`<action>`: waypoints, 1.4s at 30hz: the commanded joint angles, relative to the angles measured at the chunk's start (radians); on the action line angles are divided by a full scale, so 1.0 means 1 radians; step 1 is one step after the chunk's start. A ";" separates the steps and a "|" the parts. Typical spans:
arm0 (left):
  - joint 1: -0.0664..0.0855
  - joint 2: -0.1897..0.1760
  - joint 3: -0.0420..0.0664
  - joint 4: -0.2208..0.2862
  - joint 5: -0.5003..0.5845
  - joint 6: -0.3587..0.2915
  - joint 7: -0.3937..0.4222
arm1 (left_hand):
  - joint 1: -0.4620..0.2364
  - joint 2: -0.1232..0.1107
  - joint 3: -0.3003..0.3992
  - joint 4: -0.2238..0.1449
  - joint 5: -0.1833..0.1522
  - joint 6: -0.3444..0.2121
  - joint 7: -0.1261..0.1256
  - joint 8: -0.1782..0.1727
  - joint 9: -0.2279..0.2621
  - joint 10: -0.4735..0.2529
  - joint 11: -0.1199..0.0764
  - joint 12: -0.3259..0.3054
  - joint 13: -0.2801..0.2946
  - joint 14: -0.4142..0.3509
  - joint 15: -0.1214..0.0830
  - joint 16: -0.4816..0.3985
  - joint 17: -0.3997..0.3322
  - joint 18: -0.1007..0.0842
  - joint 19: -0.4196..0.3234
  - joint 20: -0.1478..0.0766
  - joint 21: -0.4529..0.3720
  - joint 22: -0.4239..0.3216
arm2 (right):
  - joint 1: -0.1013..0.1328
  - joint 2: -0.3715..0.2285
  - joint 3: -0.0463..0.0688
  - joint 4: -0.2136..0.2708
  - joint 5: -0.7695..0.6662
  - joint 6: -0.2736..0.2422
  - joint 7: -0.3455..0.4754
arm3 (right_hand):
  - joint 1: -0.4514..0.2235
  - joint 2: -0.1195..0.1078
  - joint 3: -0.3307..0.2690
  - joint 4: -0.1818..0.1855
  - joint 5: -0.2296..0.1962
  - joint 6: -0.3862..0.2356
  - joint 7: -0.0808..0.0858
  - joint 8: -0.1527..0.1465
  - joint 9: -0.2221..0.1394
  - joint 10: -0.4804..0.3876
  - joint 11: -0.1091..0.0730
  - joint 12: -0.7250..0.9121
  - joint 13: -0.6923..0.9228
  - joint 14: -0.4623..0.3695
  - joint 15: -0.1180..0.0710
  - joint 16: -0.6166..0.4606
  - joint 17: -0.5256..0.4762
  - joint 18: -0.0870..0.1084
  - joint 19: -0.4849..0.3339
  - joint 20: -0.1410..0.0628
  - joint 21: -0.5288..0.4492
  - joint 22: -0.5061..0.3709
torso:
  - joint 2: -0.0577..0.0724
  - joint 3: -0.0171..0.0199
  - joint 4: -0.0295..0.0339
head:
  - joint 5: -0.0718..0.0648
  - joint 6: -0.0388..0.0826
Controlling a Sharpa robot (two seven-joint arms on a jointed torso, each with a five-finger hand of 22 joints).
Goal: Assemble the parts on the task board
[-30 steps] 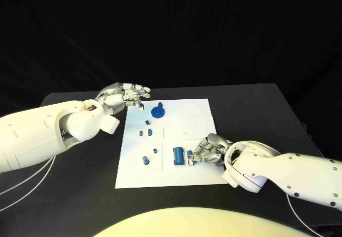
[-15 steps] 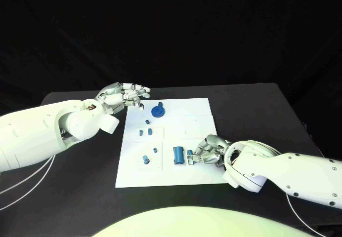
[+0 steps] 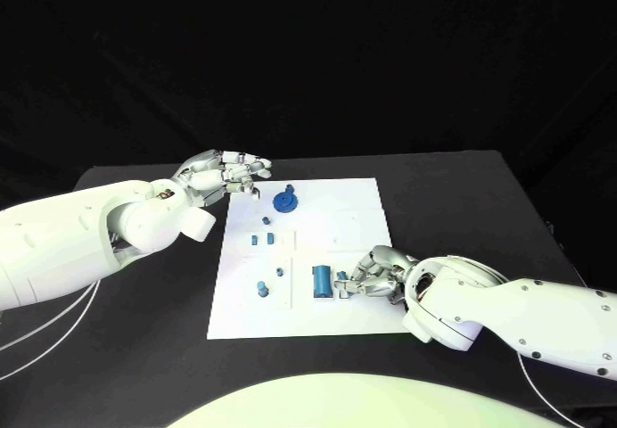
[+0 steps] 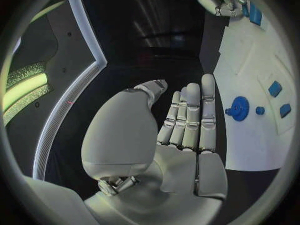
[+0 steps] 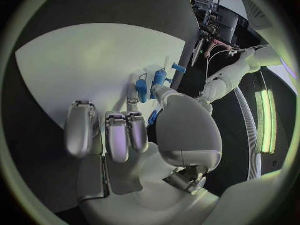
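So the black table (image 3: 476, 192) takes up most of the scene, and the white task board (image 3: 347, 214) sits flat in the middle of it, long side running away from the robot.

The left arm (image 3: 78, 236) comes in over the table's left side. Its left hand (image 3: 226, 174) hovers just off the board's far left corner, above the dark tabletop and not touching anything. From the left wrist view the fingers (image 4: 190, 115) are stretched out straight side by side, thumb off to the side, nothing in the palm, so it's empty and loose.

The right arm (image 3: 514, 308) lies across the near right part of the table, and the right hand (image 3: 375, 275) is down on the board's near right area. Its fingers are curled in with the tips right up against a small blue piece (image 3: 343, 283). Can't honestly tell if it's actually pinching that piece or just touching it, the knuckles hide the contact.

Parts, all blue: the round gear-like part (image 3: 285, 200) sits at the board's far end, near the left hand. The long block (image 3: 322, 280) lies just left of the right hand's fingertips. Then there's a pair of small pieces (image 3: 264, 238) mid-board on the left, a tiny peg (image 3: 267, 219) between those and the gear, and a short peg (image 3: 262, 288) near the left edge, close to the long block.
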 commanded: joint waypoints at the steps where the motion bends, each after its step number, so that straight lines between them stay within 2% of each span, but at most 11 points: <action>1: 0.000 0.003 0.001 0.000 0.003 0.019 0.003 | -0.008 0.005 0.001 0.004 0.003 -0.006 0.000 0.004 -0.001 -0.006 -0.001 0.007 -0.002 -0.005 0.002 -0.002 0.001 0.014 0.009 0.000 -0.004 -0.001 | -0.003 -0.001 -0.001 0.010 -0.029 0.013 0.011 | -0.014 -0.001 -0.010 0.000 -0.007 -0.001 0.000 0.005 0.002 0.077 -0.001 -0.004 0.220 0.091 -0.004 -0.005 0.194 0.003 0.018 -0.001 -0.005 0.158 | 0.000 0.0001 0.0002 | 0.000 0.000; 12: 0.000 0.003 0.001 -0.002 0.001 0.021 -0.001 | -0.008 0.006 0.001 0.005 0.003 -0.006 0.000 0.005 -0.001 -0.006 -0.001 0.007 -0.002 -0.005 0.002 -0.002 0.001 0.014 0.009 0.000 -0.005 -0.001 | -0.005 -0.013 -0.001 0.026 -0.057 0.010 0.012 | -0.029 0.001 -0.027 0.001 -0.006 -0.001 -0.001 0.007 0.004 0.077 -0.001 -0.005 0.220 0.091 -0.005 -0.005 0.193 0.004 0.018 -0.002 -0.006 0.159 | 0.000 -0.0004 0.0003 | 0.000 0.000; 16: 0.000 0.003 0.001 -0.003 0.001 0.022 -0.001 | -0.008 0.006 0.001 0.005 0.003 -0.006 0.000 0.005 -0.001 -0.006 -0.001 0.007 -0.002 -0.005 0.002 -0.002 0.001 0.014 0.009 0.000 -0.005 -0.001 | -0.005 -0.020 -0.001 0.037 -0.088 0.003 0.014 | -0.036 0.016 -0.032 0.001 -0.005 -0.001 -0.002 0.008 0.005 0.077 -0.002 -0.005 0.220 0.090 -0.006 -0.005 0.193 0.004 0.018 -0.003 -0.008 0.159 | 0.000 -0.0001 0.0003 | 0.001 0.001; 26: 0.000 0.004 0.001 -0.005 0.000 0.022 -0.001 | -0.008 0.006 0.001 0.005 0.003 -0.006 0.000 0.005 -0.001 -0.006 -0.001 0.007 -0.002 -0.005 0.002 -0.002 0.001 0.014 0.009 0.000 -0.005 -0.001 | -0.006 -0.029 -0.001 0.046 -0.113 0.000 0.018 | -0.030 0.033 -0.032 -0.002 -0.003 -0.001 -0.003 0.009 0.007 0.078 -0.003 -0.003 0.222 0.091 -0.006 -0.005 0.195 0.003 0.019 -0.003 -0.006 0.160 | 0.000 0.0001 0.0003 | 0.000 0.002; 29: 0.000 0.004 0.000 -0.005 0.000 0.022 -0.001 | -0.008 0.006 0.001 0.005 0.003 -0.006 0.000 0.005 -0.001 -0.006 -0.001 0.007 -0.002 -0.005 0.002 -0.002 0.001 0.014 0.009 0.000 -0.005 -0.001 | -0.006 -0.031 -0.001 0.042 -0.114 0.007 0.017 | -0.015 0.042 -0.030 -0.007 -0.003 -0.002 -0.003 0.010 0.008 0.078 -0.004 -0.004 0.221 0.091 -0.007 -0.005 0.195 0.003 0.019 -0.004 -0.007 0.160 | 0.000 -0.0005 0.0002 | 0.000 0.003; 33: 0.000 0.004 0.000 -0.005 0.000 0.022 -0.001 | -0.008 0.006 0.001 0.005 0.003 -0.006 0.000 0.005 -0.001 -0.006 -0.001 0.007 -0.002 -0.005 0.002 -0.002 0.001 0.014 0.009 0.000 -0.005 -0.001 | -0.006 -0.032 -0.001 0.037 -0.115 0.026 0.015 | 0.056 0.041 -0.017 -0.034 0.000 -0.008 -0.004 0.008 0.010 0.078 -0.004 -0.004 0.221 0.091 -0.008 -0.005 0.193 0.003 0.019 -0.005 -0.009 0.161 | 0.000 -0.0006 0.0005 | 0.000 0.002; 38: 0.000 0.004 0.000 -0.005 0.000 0.022 0.000 | -0.008 0.006 0.001 0.005 0.003 -0.006 0.000 0.005 -0.001 -0.006 -0.001 0.007 -0.002 -0.005 0.002 -0.002 0.001 0.014 0.009 0.000 -0.005 -0.001 | -0.006 -0.032 -0.001 0.035 -0.115 0.042 0.014 | 0.145 0.032 0.030 -0.083 0.003 -0.011 -0.008 0.004 0.008 0.077 -0.008 -0.006 0.221 0.090 -0.010 -0.006 0.191 0.004 0.019 -0.006 -0.014 0.161 | 0.000 -0.0006 0.0008 | -0.001 0.001; 42: 0.000 0.004 0.000 -0.004 0.000 0.022 0.000 | -0.005 0.006 0.001 0.006 0.004 -0.006 -0.001 0.006 -0.001 -0.008 -0.001 0.007 -0.002 -0.006 0.002 -0.002 0.001 0.014 0.010 0.000 -0.007 -0.003 | -0.006 -0.033 -0.001 0.030 -0.121 0.040 0.012 | 0.162 0.024 0.049 -0.094 0.002 -0.013 -0.007 0.000 0.006 0.075 -0.007 -0.008 0.219 0.090 -0.010 -0.006 0.191 0.004 0.019 -0.007 -0.016 0.161 | -0.001 -0.0007 0.0004 | 0.000 0.003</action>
